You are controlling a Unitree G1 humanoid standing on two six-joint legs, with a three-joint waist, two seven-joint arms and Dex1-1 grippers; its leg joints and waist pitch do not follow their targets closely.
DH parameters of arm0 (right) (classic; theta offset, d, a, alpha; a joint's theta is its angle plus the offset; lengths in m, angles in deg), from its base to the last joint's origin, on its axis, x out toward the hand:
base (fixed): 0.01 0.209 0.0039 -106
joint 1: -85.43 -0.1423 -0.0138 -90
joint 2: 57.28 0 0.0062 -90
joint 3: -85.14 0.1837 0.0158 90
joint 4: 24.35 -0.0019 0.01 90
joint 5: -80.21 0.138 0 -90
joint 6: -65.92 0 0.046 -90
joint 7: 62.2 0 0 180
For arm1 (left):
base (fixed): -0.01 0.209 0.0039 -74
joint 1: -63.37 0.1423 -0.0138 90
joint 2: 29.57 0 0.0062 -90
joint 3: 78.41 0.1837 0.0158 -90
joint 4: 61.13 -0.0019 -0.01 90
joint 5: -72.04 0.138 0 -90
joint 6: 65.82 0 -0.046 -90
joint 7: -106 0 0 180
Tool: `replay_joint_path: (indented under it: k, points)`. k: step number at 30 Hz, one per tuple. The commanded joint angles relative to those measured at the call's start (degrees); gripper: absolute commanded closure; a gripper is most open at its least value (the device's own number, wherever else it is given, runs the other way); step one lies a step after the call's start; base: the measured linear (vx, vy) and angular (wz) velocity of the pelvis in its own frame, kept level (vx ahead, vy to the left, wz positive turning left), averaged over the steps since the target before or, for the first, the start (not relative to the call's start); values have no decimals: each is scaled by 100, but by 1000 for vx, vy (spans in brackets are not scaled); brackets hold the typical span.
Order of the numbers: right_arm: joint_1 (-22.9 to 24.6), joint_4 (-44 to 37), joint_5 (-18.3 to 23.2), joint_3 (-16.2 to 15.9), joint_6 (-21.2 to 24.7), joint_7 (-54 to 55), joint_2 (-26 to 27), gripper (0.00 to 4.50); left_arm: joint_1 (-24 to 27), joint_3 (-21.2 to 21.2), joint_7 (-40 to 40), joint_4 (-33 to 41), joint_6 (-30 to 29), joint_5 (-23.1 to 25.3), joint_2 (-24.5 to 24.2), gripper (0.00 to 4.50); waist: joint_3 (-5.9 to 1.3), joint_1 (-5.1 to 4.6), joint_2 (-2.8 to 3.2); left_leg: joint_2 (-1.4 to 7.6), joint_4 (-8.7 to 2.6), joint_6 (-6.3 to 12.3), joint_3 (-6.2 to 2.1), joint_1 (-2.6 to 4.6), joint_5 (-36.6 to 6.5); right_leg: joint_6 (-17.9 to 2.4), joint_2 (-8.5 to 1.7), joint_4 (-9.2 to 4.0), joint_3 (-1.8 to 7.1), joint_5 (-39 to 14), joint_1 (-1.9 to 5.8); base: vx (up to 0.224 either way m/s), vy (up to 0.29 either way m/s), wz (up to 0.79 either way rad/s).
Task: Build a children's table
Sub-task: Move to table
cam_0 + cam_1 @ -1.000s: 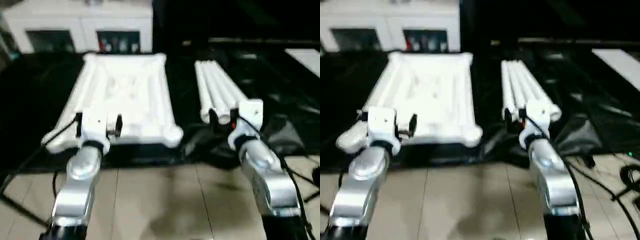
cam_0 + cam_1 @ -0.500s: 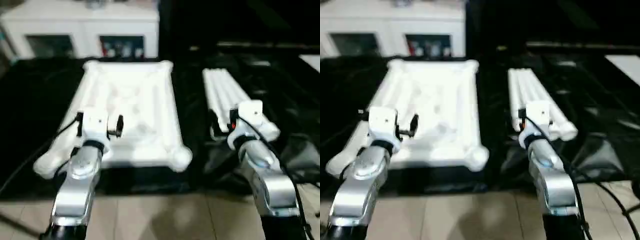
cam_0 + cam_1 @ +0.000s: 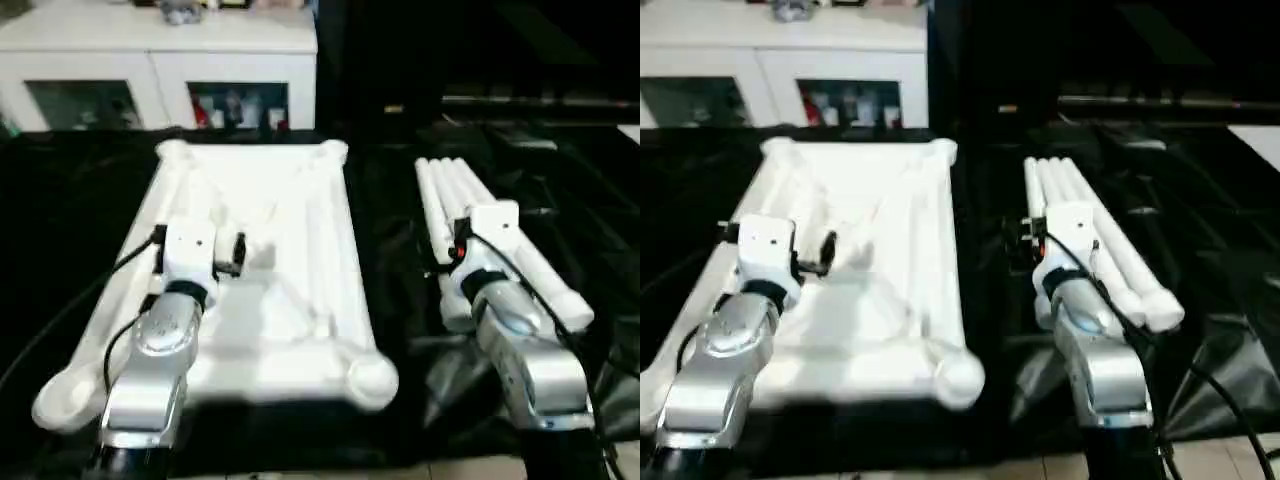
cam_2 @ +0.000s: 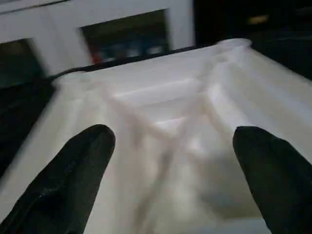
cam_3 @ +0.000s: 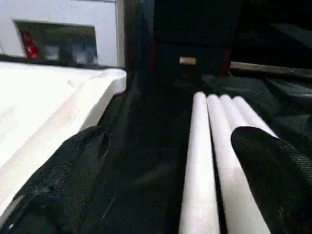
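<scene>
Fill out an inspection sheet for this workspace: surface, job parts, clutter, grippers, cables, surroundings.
Surface: large work table under a wrinkled black cover.
Job's things: white ribbed plastic table top lies with its ribs and round corner sockets facing up; four white tapered tube legs lie side by side to its right, apart from it, none fitted.
Clutter: nothing seen.
Grippers: left gripper open, above the table top, holding nothing; right gripper open, over the near end of the legs, holding nothing.
Cables: black cables run along both silver forearms.
Surroundings: white glass-door cabinet behind the work table; dark background to its right.
</scene>
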Motion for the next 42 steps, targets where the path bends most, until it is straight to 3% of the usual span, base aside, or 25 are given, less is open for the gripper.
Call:
replay_joint_path:
  k: [1,2,3,4,5,6,7,8,9,10,11,12,13,15,17,19,20,23,26,27,29,30,33,37,42]
  points:
    - [-57,-116,524,-268,288,-1263,-481,6,60,265,865,102,248,-329,-291,6,-311,177,-294,209,-25,1182,-121,-239,808,299,-757,-584,689,1869,541,143,-90,5]
    - [-59,-135,567,-294,318,-1375,-532,6,54,275,923,108,263,-350,-316,6,-408,277,-329,259,27,876,-212,-313,662,48,-921,-493,745,2569,772,116,-108,7]
    - [-75,-185,715,-363,415,-1759,-715,6,12,324,1099,122,294,-408,-385,6,-398,279,-263,316,-148,319,-241,-340,1200,-207,-755,-277,497,4496,834,66,-96,0]
    - [-69,-203,759,-412,404,-1986,-845,6,-13,388,1311,138,313,-476,-464,6,-384,305,-193,360,-306,58,-192,-273,1447,-367,-437,-263,278,5175,704,66,-96,0]
    - [-61,-220,866,-433,381,-2396,-1090,6,-62,556,1739,214,344,-602,-627,6,-360,276,-88,398,-351,-6,-201,-268,1410,-513,-337,-241,232,4919,688,24,-70,0]
    - [-108,-176,903,-396,312,-2673,-1302,6,-136,702,2064,317,244,-717,-744,6,-346,274,50,577,-419,-52,-248,-167,1196,-812,-236,-266,152,3731,611,0,0,0]
    - [-240,-79,953,-291,253,-2951,-1554,6,-276,884,2483,504,5,-905,-875,6,-289,255,58,737,-489,-56,-266,-74,772,-1192,-240,-378,114,2165,528,0,0,0]
    - [-241,-78,953,-290,253,-2953,-1556,6,-277,885,2485,505,4,-907,-876,6,-255,257,61,791,-532,-31,-247,-12,465,-1407,-263,-439,101,1459,496,0,0,0]
    - [-321,-39,1014,-255,256,-3099,-1638,6,-336,956,2753,596,-101,-1012,-1001,6,-158,264,49,856,-600,38,-129,68,-480,-1782,-323,-594,110,-87,438,-46,15,18]
    - [-497,76,1181,-195,256,-3479,-1757,6,-453,1103,3482,698,-146,-1252,-1346,6,-116,292,260,866,-621,-51,-118,72,-905,-1790,-353,-614,132,-597,419,-46,15,18]
    - [-497,76,1181,-195,256,-3479,-1757,6,-453,1103,3482,698,-146,-1252,-1346,6,-67,276,169,870,-652,-128,-44,123,-1446,-1698,-345,-735,125,-1315,370,-81,11,18]
    - [-574,186,1210,-251,140,-3798,-1915,6,-500,1354,4216,728,-165,-1352,-1800,6,-18,270,227,859,-686,-355,-70,156,-2207,-1427,-369,-783,128,-2330,355,-86,7,8]
    - [-583,223,1241,-276,116,-3914,-1976,6,-508,1447,4441,689,-77,-1325,-1960,6,-13,250,167,871,-716,-457,-58,172,-2409,-1174,-400,-832,138,-2851,357,-86,7,8]
    - [-527,181,1377,-362,309,-4203,-2130,6,-517,1583,4713,599,120,-1209,-2179,6,-12,284,185,848,-725,-382,-37,178,-2186,-949,-427,-916,178,-3219,352,-68,2,4]
    - [-406,63,1470,-540,463,-4592,-2339,6,-510,1712,5111,585,212,-1197,-2455,6,-45,281,161,848,-732,-308,-17,144,-1749,-900,-439,-937,184,-3205,403,-30,-3,4]
    - [-208,-92,1493,-687,471,-4880,-2477,6,-423,1802,5471,764,-100,-1409,-2689,6,-62,290,289,875,-763,-281,-18,81,-1469,-984,-428,-907,176,-2792,449,0,0,0]
    - [-165,-182,1442,-770,460,-4971,-2581,6,-459,1914,5578,891,-221,-1392,-2817,6,-59,286,254,875,-765,-256,-24,57,-1428,-1020,-427,-896,166,-2743,459,0,0,0]
    - [-99,-275,1461,-834,485,-5003,-2608,6,-466,2019,5673,959,-405,-1512,-2925,6,-67,276,274,865,-741,-208,-14,37,-1238,-1150,-435,-873,174,-2715,463,0,0,0]
    - [-21,-303,1289,-910,445,-4872,-2642,0,-515,2276,5545,464,20,-959,-2894,40,-83,268,270,863,-728,-202,4,43,-1141,-1065,-408,-898,159,-2814,441,0,0,0]
    - [74,-438,1328,-931,527,-4914,-2703,0,-527,2344,5443,113,320,-741,-2783,40,-87,262,224,859,-728,-162,9,21,-1038,-1013,-393,-900,155,-2770,452,0,0,0]
    - [151,-568,1402,-960,693,-4954,-2761,0,-510,2340,5454,-134,407,-754,-2711,52,-120,276,233,878,-723,-134,17,37,-849,-1044,-395,-864,167,-2444,457,0,0,0]
    - [175,-603,1409,-974,713,-4977,-2788,0,-514,2359,5464,-169,393,-753,-2716,78,-140,289,246,903,-729,-115,20,36,-775,-1181,-406,-834,167,-2123,463,0,0,0]
    - [218,-637,1323,-1028,680,-4975,-2828,0,-491,2394,5560,-173,323,-819,-2769,83,-157,278,229,915,-724,-57,33,-4,-599,-1448,-410,-753,152,-1449,495,0,0,0]
    - [202,-615,1289,-1028,730,-4867,-2777,0,-526,2411,5452,-251,422,-700,-2771,127,-171,276,223,915,-702,17,51,-11,-389,-1590,-410,-716,150,-1089,513,0,0,0]
    - [245,-767,1396,-1011,831,-4896,-2817,0,-478,2356,5614,109,51,-813,-2858,170,-133,280,233,914,-723,-76,54,4,-666,-1513,-420,-769,153,-1600,510,0,0,0]
